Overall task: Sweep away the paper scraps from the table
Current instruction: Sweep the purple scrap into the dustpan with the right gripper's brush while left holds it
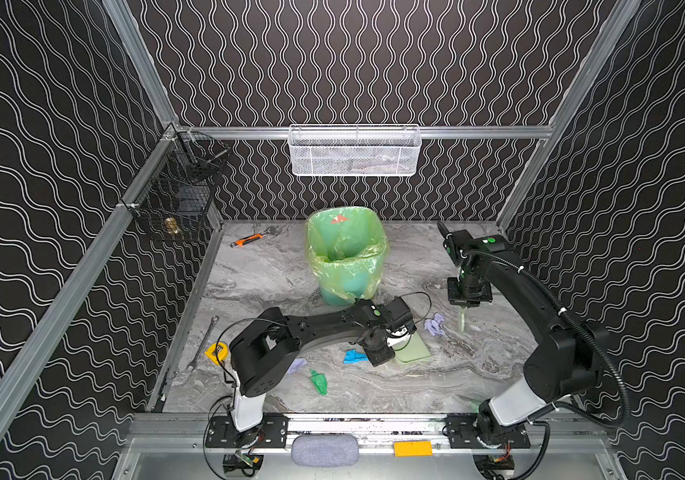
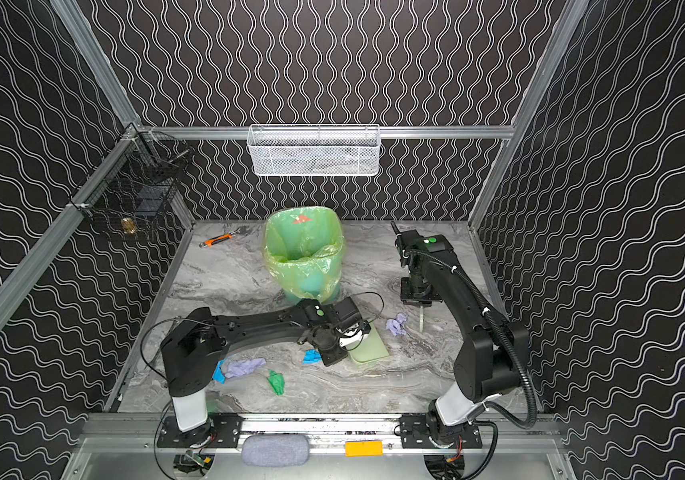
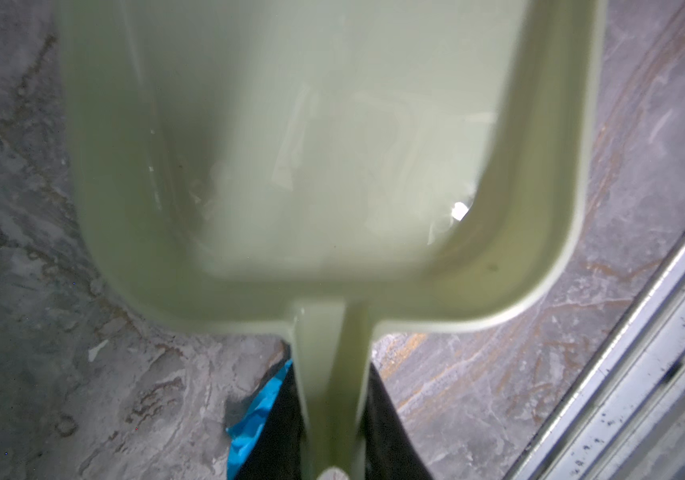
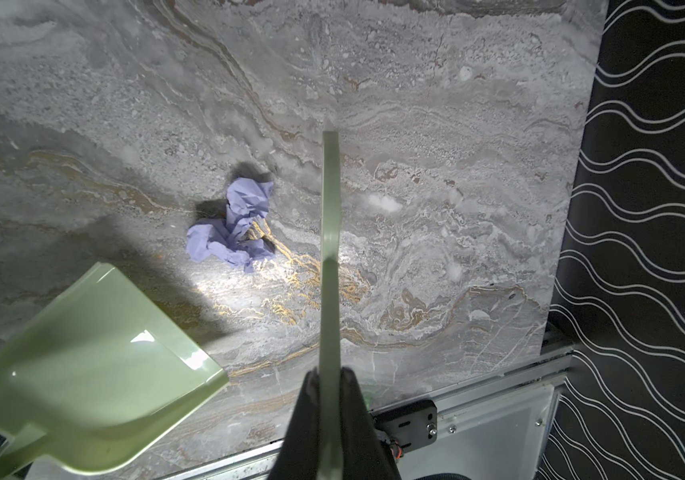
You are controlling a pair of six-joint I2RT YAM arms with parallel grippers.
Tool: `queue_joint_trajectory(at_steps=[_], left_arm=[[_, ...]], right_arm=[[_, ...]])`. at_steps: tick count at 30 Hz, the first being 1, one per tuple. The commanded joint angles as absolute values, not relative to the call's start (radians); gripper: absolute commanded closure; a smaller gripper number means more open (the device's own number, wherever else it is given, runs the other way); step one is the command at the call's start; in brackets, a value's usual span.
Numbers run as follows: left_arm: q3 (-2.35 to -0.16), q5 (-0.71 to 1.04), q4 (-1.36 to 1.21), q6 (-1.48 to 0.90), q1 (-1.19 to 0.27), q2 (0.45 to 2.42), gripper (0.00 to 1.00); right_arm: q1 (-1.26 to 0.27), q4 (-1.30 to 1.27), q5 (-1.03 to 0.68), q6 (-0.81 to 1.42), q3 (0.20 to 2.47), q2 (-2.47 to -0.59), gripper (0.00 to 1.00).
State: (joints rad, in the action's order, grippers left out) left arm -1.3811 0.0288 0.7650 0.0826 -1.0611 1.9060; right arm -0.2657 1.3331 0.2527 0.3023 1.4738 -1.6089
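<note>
While both arms are over the grey marble-veined counter [image 1: 270, 270], the paper scraps lie on it, except a red one in the bin.

Left arm [image 1: 315, 328]: reaches across the middle, wrist low. Right arm [image 1: 540, 299]: stretched toward the far right, wrist pointing down.

Bin [image 1: 347, 257]: green liner, upright, far centre of the counter, just behind the left wrist.

White mesh basket [image 1: 353, 151] hangs on the back rail. Black wire basket [image 1: 178, 195] hangs on the left rail.

Dustpan [image 3: 290, 145]: pale green. Left jaws clenched on its handle, seen in the left wrist view. The pan lies low in front of the left wrist in both top views; cannot tell if its lip touches the counter.

Thin pale green blade [image 4: 329, 249]: right jaws clenched on its near end, seen edge-on in the right wrist view. It hangs down toward the counter [image 1: 462, 320]; contact at the tip is unclear.

Scraps:
- lilac scrap [image 4: 234, 226], crumpled, between dustpan and blade, just beside the blade, not touching
- second lilac scrap [image 2: 245, 366], near the left arm's base, a blue bit [image 2: 219, 372] at its edge
- blue scrap [image 1: 353, 356], right beside the left jaws on the handle side
- green scrap [image 1: 319, 382], near front, apart from the rest

Orange-handled wrench [image 1: 249, 240] sits far left; a yellow tape measure [image 1: 217, 352] sits near the left rail
</note>
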Motion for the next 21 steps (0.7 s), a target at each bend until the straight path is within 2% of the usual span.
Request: queue_joint_trajectory(at_steps=[1, 13, 21], left_arm=[[-1.408, 0.011, 0.794, 0.107, -1.054, 1.928, 0.94], [-1.487, -0.010, 0.812, 0.108, -1.012, 2.007, 0.95], [-1.504, -0.029, 0.826, 0.137, -1.006, 2.039, 0.95]], right_arm=[[-0.266, 1.316, 0.252, 0.277, 1.468, -1.612, 1.00], [-0.276, 1.263, 0.163, 0.194, 1.434, -1.605, 1.00], [-0.341, 1.263, 0.089, 0.179, 1.439, -1.610, 1.00]])
